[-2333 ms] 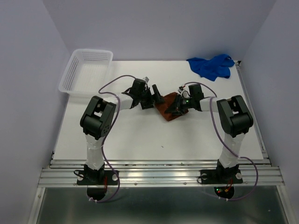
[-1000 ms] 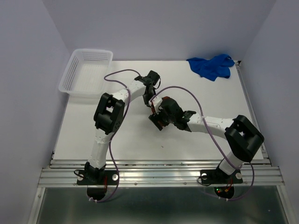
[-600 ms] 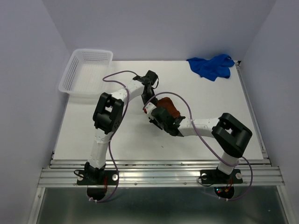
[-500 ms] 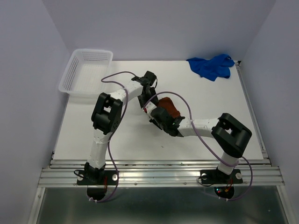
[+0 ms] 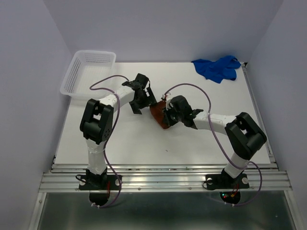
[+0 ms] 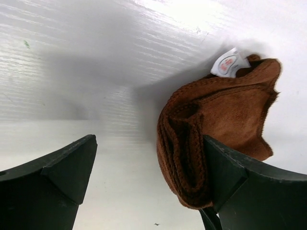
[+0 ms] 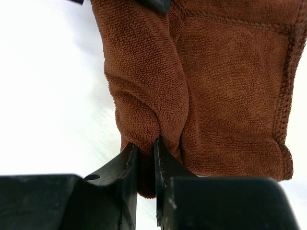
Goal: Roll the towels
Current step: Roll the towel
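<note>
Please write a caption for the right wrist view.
Right gripper pinching a fold of the rust-brown towel on the white table.

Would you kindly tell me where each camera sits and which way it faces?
Top external: above and behind the bases, looking down on the table; left arm and right arm show.
Left wrist: on the left arm, facing the table; open left gripper frames the brown towel.
Right wrist: looks along the right gripper, shut on a towel fold.
Shared: all see the brown towel.
</note>
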Robot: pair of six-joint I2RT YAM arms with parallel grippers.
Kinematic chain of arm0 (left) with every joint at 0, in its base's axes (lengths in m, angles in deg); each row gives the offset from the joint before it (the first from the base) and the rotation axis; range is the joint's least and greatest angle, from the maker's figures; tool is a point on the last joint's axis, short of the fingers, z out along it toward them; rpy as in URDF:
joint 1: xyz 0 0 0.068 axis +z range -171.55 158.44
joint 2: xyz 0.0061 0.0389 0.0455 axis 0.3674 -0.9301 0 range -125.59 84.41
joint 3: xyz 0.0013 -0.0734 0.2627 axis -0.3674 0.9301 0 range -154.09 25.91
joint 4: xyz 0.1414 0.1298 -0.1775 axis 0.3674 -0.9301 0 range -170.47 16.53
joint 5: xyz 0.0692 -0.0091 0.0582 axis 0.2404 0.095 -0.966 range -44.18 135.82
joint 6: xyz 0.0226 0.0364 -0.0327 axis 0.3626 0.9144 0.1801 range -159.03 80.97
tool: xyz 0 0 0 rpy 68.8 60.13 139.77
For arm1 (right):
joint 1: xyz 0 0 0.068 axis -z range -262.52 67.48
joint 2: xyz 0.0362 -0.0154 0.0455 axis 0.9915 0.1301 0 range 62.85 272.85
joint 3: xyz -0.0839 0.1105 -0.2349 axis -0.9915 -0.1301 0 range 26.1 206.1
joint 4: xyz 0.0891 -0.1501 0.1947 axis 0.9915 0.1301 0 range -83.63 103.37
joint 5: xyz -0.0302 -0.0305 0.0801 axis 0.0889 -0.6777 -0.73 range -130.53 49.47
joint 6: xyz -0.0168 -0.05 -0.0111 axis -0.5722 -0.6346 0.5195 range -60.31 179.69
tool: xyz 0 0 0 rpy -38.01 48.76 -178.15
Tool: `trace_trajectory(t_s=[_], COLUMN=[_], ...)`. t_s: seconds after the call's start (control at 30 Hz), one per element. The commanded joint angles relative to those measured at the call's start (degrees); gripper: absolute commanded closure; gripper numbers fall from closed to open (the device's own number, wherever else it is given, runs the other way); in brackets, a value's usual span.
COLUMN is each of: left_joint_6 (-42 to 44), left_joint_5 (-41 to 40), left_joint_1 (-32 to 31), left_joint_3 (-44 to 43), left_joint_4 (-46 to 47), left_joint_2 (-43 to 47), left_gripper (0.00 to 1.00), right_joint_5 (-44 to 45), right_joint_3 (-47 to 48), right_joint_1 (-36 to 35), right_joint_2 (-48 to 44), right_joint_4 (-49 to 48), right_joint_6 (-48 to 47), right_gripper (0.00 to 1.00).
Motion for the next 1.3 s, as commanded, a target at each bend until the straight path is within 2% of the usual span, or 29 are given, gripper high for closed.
trace_trajectory(t_s=[0.0, 0.1, 0.13, 0.33, 0.47, 0.67, 0.83, 1.0, 1.27], left_joint_6=[-0.48, -0.83, -0.84, -0.49, -0.04, 4.25, 6.63, 7.43, 9.19], left_joint_5=[0.71, 1.68, 2.21, 3.35, 4.67, 13.1, 16.36, 14.79, 2.57], left_joint_1=[1.65, 1.91, 2.0, 3.06, 2.97, 0.6, -2.22, -2.92, -5.21], left_joint_3=[3.21, 4.89, 5.33, 7.35, 11.21, 18.25, 19.83, 18.78, 6.83], left_joint_4=[6.29, 9.46, 10.86, 16.48, 20.87, 29.23, 29.42, 27.58, 14.67], left_joint_2=[6.61, 7.75, 7.84, 9.77, 12.23, 15.05, 13.3, 11.01, 1.61], left_gripper=[0.01, 0.01, 0.01, 0.01, 0.01, 0.01, 0.01, 0.01, 0.01], right_joint_5=[-16.25, -25.12, -28.28, -38.04, -42.0, -46.24, -47.82, -48.44, -43.43], right_joint_3=[0.15, 1.37, 1.64, 2.09, 1.64, 2.26, 3.57, 4.19, 6.21], right_joint_1=[4.06, 7.05, 7.57, 12.49, 14.87, 17.78, 20.41, 20.41, 20.41], right_joint_2=[-0.07, 1.16, 1.34, 4.32, 7.13, 11.27, 14.0, 14.79, 11.9], right_joint_4=[2.27, 2.27, 2.35, 2.18, 1.92, -0.9, -0.81, -0.29, 7.45], right_joint_6=[6.02, 8.04, 8.83, 13.92, 16.65, 20.26, 21.75, 20.88, 13.15], right_gripper=[0.91, 0.91, 0.88, 0.87, 0.87, 0.86, 0.78, 0.71, 0.54])
